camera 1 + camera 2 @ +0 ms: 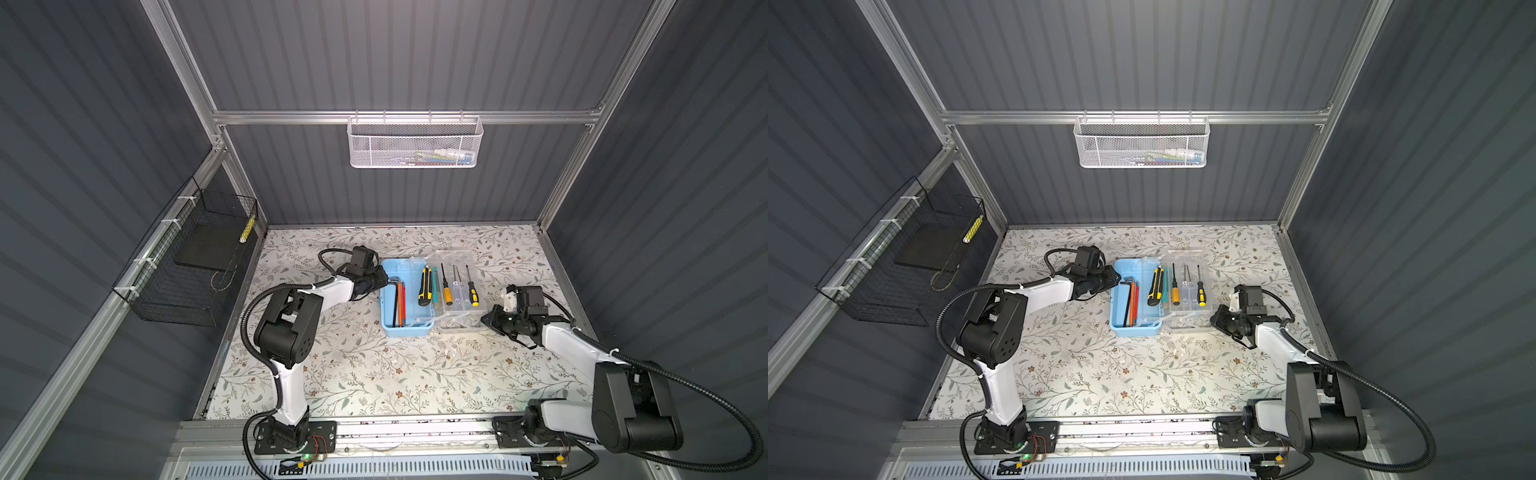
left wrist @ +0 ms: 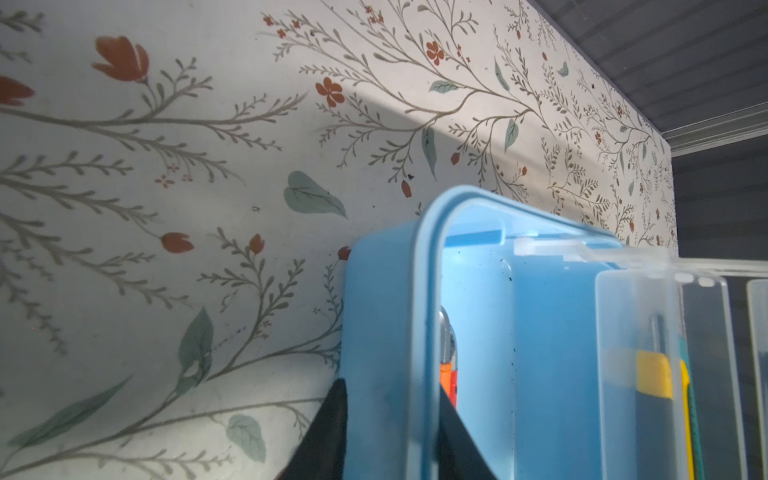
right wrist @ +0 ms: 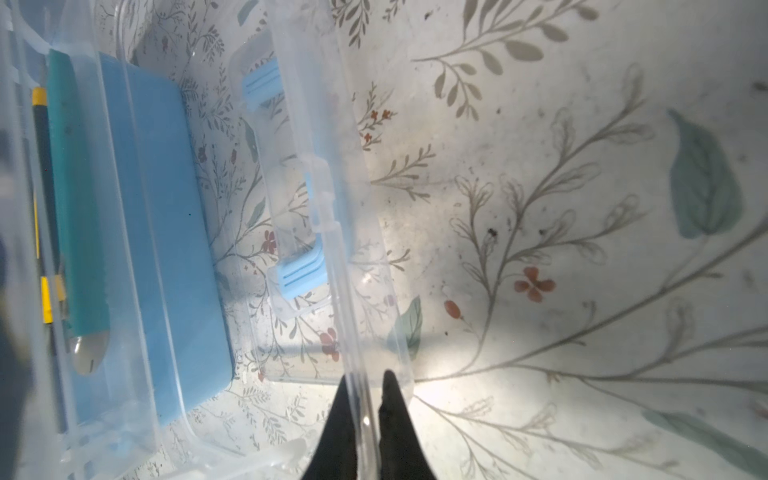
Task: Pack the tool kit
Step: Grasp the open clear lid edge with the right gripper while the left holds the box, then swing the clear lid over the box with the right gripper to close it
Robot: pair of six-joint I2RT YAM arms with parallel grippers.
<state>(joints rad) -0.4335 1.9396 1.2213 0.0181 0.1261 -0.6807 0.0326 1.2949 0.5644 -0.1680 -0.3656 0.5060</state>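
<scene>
- Right wrist view: the right gripper point(image 3: 365, 382) is closed tight on the thin clear edge of the lid point(image 3: 345, 291).
- In both top views the blue box point(image 1: 405, 330) sits open in the middle of the counter point(image 1: 374, 382). Its long side runs front to back, away from the robot.
- The lid lies flat on the counter, just beside the box. It joins the box along the box's right long side.
- In a top view, the right gripper is at the lid's near outer corner, the side away from the box. So the box lies to the left of this gripper.
- I think the next move is to swing the lid up and over to the left, onto the box. The right arm is the nearer one for that.
- The left gripper point(image 1: 384, 277) is at the box's left wall, near the far end.
- In the left wrist view, one finger is outside the wall and one is inside, with the wall between them. I cannot tell if it is squeezing the wall or not.
- The hex keys point(image 1: 398, 299) and the knife point(image 1: 424, 286) lie in the box.
- The screwdrivers point(image 1: 446, 291) lie in a clear fold-out tray, pointing the same way as the box. They may slide when the tray tips.
</scene>
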